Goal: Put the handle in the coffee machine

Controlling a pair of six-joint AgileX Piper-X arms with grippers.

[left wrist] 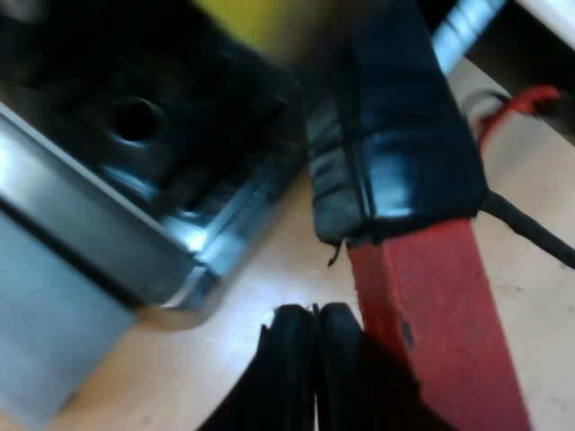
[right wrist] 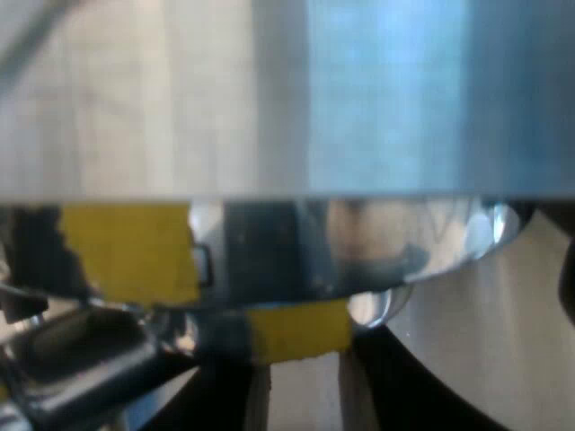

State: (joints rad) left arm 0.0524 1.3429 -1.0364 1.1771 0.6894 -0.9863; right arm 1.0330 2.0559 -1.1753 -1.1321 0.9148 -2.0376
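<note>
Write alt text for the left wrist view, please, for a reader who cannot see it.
A dark handle with a red end stretches over the wooden table, close to the metal base of the espresso machine. The left gripper, its two black fingers pressed together, is beside the red end; whether it touches the handle is unclear.

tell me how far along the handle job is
Done: the handle is beside the machine. In hand: the left pincer, shut, sits by the red end; contact is unclear. Left: locking it in can't be confirmed; the right pincer is close against the machine's metal.
</note>
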